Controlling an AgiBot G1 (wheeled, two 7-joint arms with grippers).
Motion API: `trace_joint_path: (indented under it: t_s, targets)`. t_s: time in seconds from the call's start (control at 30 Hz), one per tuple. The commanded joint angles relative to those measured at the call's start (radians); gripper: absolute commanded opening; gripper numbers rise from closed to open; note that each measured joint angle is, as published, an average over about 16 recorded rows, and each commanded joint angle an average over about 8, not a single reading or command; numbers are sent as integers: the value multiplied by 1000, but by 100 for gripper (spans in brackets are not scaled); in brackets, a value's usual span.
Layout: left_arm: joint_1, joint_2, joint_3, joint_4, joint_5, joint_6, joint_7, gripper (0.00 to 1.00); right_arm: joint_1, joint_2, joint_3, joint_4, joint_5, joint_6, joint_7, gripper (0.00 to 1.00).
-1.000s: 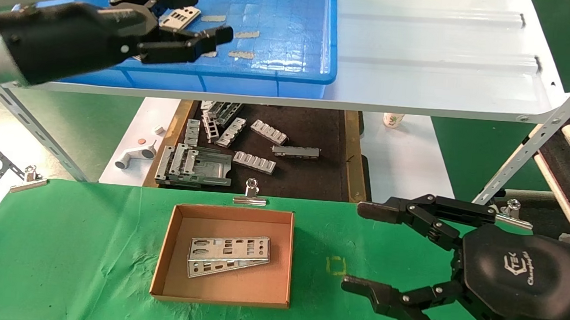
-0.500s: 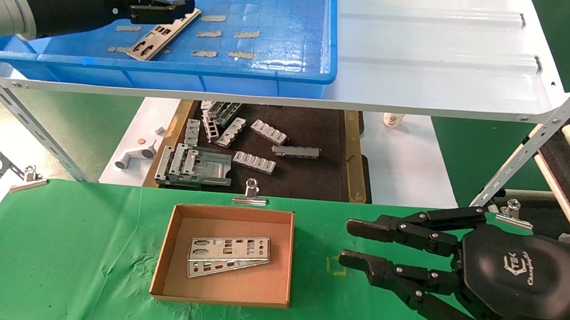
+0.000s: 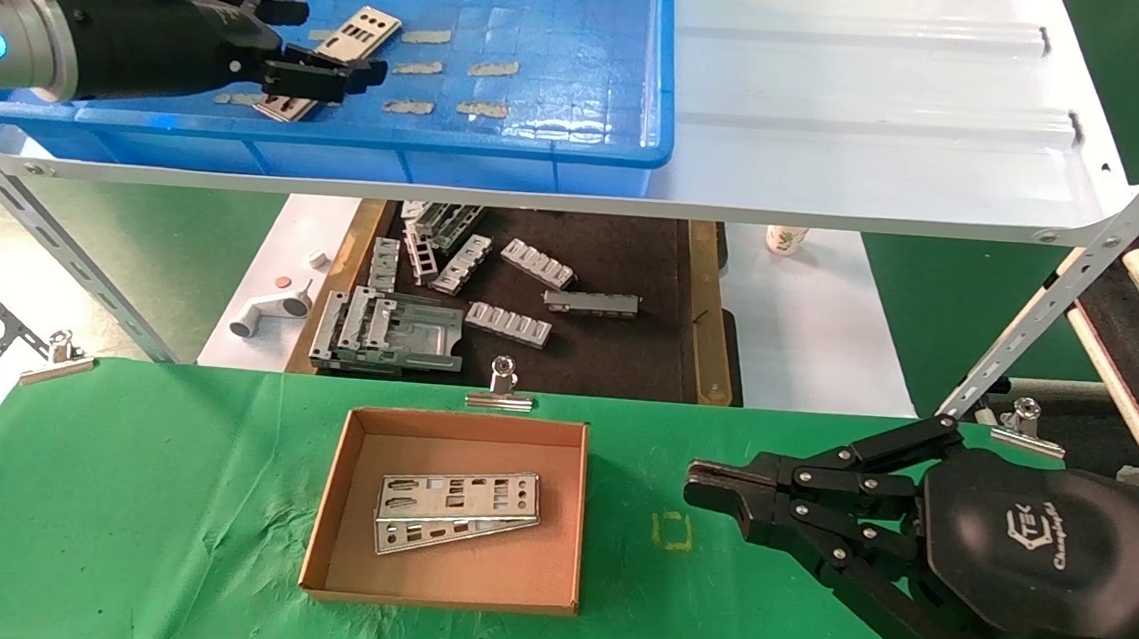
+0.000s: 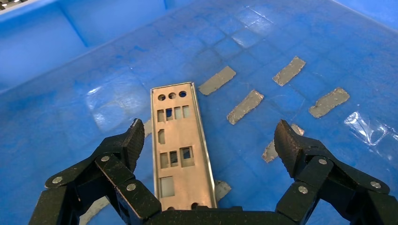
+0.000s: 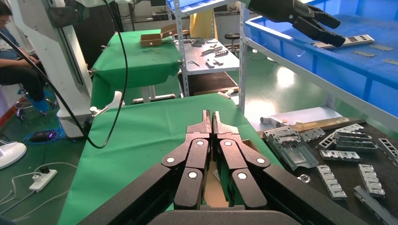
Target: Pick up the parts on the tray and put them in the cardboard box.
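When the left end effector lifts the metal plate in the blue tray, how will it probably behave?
The plate looks thin and perforated, so probably light and stiff. Lying flat on the tray, its edges may be hard to catch, and its smooth metal could slip.

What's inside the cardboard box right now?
The cardboard box holds two parts, the upper one overlapping the lower at an angle. Most of the lower part is covered; the rest is bare floor.

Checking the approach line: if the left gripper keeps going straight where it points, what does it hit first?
Likely the plate lying on the tray floor, between the open left gripper fingers. Height above it is unclear.
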Motion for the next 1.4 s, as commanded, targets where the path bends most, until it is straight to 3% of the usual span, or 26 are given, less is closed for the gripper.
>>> trace_joint_path:
  t_s: [0.03,0.13,0.23,1.4]
  targets:
    - [-2,6,2,11,3,-5,2,46,0,0,0,0,0,0,0,0]
    - [0,12,0,22,0,-26,1,12,0,0,0,0,0,0,0,0]
    - [2,16,-3,28,-3,-36,0,0,0,0,0,0,0,0,0,0]
    - [11,27,-7,33,-9,-76,23,0,0,0,0,0,0,0,0,0]
